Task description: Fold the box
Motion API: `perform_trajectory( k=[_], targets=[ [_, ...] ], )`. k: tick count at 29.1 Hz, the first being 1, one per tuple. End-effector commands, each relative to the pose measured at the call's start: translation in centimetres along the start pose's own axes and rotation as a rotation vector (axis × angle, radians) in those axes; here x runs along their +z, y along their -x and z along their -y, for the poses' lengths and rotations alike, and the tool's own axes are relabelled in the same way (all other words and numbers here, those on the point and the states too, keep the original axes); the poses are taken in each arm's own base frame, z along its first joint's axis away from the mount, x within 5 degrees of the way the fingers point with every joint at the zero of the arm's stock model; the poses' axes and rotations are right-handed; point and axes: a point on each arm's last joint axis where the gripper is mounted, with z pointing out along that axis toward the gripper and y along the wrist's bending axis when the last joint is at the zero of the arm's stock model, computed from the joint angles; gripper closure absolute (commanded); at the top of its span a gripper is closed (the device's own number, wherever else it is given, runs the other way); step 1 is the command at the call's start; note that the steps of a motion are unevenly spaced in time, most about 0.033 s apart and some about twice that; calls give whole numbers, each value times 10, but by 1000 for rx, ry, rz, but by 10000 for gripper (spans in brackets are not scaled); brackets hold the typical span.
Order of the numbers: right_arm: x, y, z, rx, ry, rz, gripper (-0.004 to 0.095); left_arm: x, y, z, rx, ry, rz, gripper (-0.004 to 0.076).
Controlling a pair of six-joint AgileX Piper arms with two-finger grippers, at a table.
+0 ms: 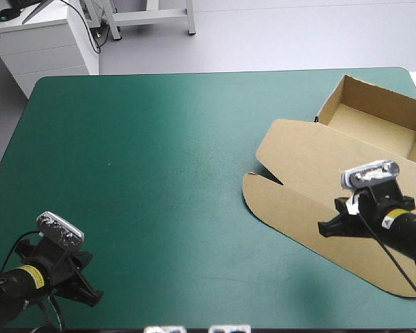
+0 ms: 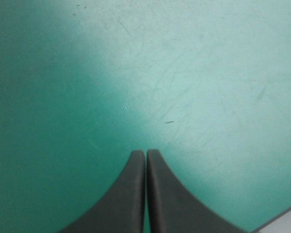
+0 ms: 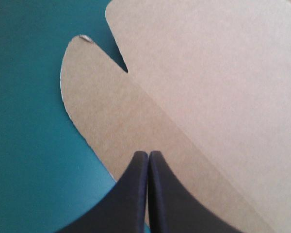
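Box [image 1: 312,166] partly out of view

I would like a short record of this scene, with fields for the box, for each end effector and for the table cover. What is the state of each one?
box: brown, on the table's right side, partly folded
tray: walls raised, open, toward the far right corner
flap: rounded, lying flat on the cover
left end effector: shut, empty, over bare cover near the near left corner
right end effector: shut, over the flap; not touching it
cover: teal-green
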Motion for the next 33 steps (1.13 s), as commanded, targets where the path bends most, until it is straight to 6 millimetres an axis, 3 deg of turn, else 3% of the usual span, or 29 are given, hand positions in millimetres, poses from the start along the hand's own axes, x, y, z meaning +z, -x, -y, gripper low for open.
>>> perform_trajectory(
  k=[1,4,14,22,33],
  targets=[
    [-9,-15,-3,-12,-12,92,921,-3,10,-1,-9,5,80,731],
    [-16,-40,-7,-10,-10,128,922,7,6,1,-14,-7,74,731],
    [-39,-78,-16,-5,16,233,922,34,-17,8,-24,-46,18,731],
    [-33,-96,-17,-6,18,212,922,30,-19,10,-41,-48,135,731],
    [-31,-97,-18,-1,23,210,922,30,-20,11,-50,-54,129,731]
  ],
)
